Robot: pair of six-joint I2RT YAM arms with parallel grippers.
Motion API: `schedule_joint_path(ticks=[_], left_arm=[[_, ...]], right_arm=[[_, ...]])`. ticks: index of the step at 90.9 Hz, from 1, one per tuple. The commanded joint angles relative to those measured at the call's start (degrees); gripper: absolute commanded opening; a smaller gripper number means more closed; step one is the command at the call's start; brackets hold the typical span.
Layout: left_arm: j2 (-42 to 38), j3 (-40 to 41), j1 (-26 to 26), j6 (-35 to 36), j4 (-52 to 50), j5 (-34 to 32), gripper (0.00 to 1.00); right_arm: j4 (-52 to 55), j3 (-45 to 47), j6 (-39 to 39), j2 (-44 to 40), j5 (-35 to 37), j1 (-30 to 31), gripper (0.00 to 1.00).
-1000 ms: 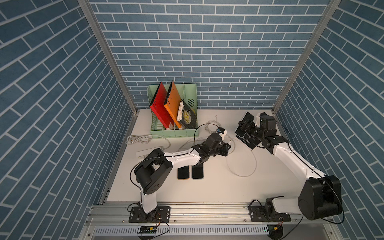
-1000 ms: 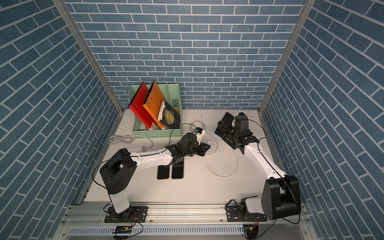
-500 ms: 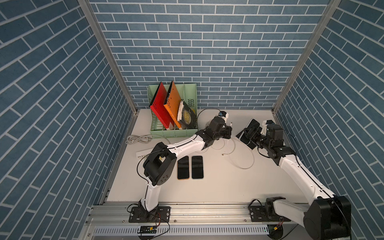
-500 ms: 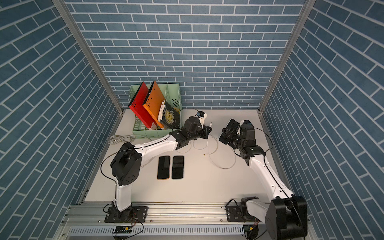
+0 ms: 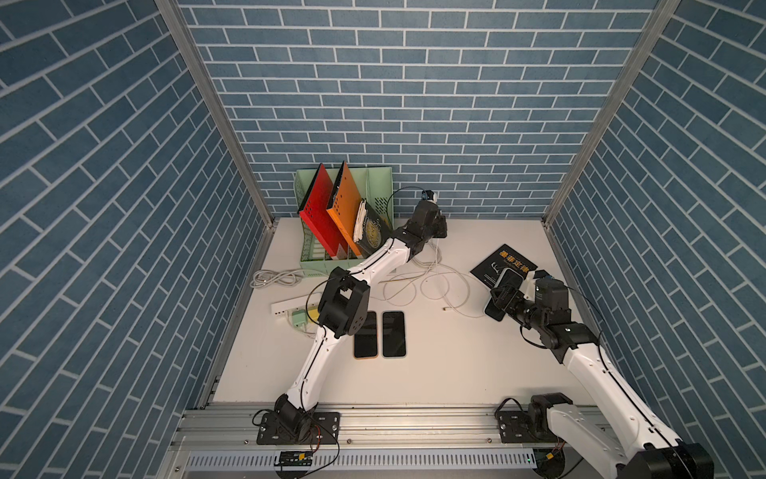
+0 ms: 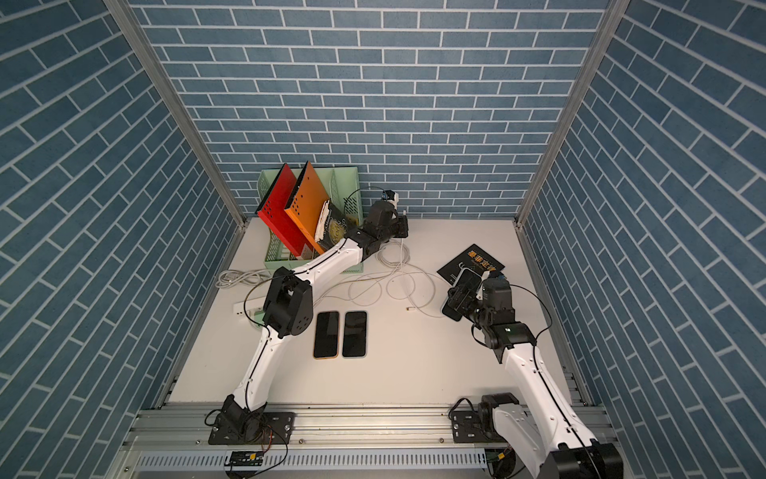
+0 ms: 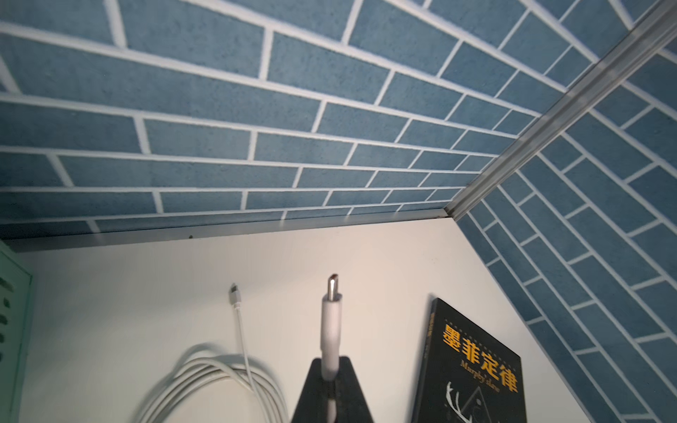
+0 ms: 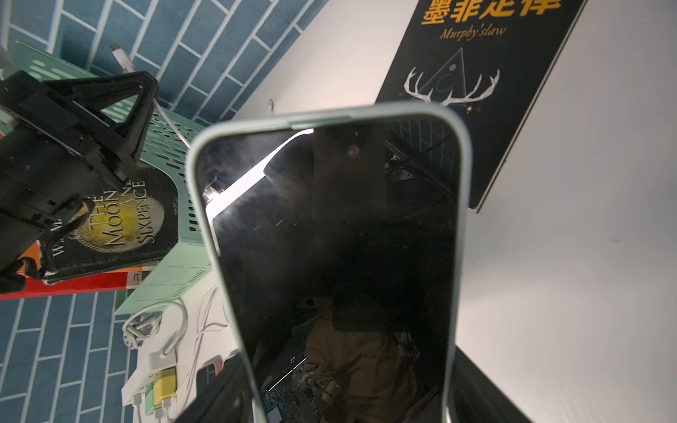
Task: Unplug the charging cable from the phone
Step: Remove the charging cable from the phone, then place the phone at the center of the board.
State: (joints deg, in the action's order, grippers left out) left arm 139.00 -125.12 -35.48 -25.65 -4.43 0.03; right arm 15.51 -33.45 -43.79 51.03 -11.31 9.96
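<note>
Since the charging cable plug (image 7: 331,322) sat clear of the phone (image 8: 329,238), the unplug looked done; next move probably called for setting both down without snagging the loose coils (image 7: 234,368). Plug stuck out of the left gripper (image 7: 331,384), clamped shut on it, by the green file rack (image 5: 317,259); metal tip toward the back wall (image 7: 256,146), long axis along the fingers. Phone sat right of table (image 5: 435,373), gripped across its width by the wide-set right gripper (image 5: 503,295); long axis front-to-back, free end toward the black book (image 5: 507,259).
</note>
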Motion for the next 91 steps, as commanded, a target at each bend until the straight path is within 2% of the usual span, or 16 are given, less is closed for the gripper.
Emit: schedule_joint_path(ticks=[1,10,23,32,43,57,66,76,91], left_arm=[[1.37,-0.76,0.54,1.5,1.61,-1.5,0.02],[2.58,-0.79,0.72,2.32,2.15,-1.84,0.09],[3.23,-0.78,0.83,3.06,1.9,-3.03,0.44],[2.33,-0.79,0.79,3.34,1.65,-3.08,0.6],[0.25,-0.46,0.85,3.46,1.12,-2.89,0.73],[-3.78,1.88,0.81,3.11,0.0,-2.27,0.77],[-8.15,6.95,0.64,1.71,0.23,-1.01,0.76],[-15.43,16.73,0.16,0.56,1.95,-0.9,0.76],[-28.9,37.83,0.06,-2.41,6.48,-1.83,0.76]], right_arm=[[0.5,1.41,2.26,-1.99,0.86,-0.28,0.18],[1.16,2.06,2.22,-2.56,0.97,-0.29,0.18],[2.18,1.73,2.62,-2.91,1.55,-0.27,0.18],[2.0,1.75,2.98,-2.09,1.13,-0.29,0.18],[1.55,2.1,3.71,-1.01,0.66,-0.21,0.18],[2.78,0.58,7.21,2.02,-1.92,0.38,0.18],[4.88,-1.89,9.81,5.63,-2.91,3.32,0.18],[5.39,-4.61,10.52,9.52,-2.12,9.52,0.18],[0.76,-6.57,6.61,16.33,-1.04,19.68,0.19]])
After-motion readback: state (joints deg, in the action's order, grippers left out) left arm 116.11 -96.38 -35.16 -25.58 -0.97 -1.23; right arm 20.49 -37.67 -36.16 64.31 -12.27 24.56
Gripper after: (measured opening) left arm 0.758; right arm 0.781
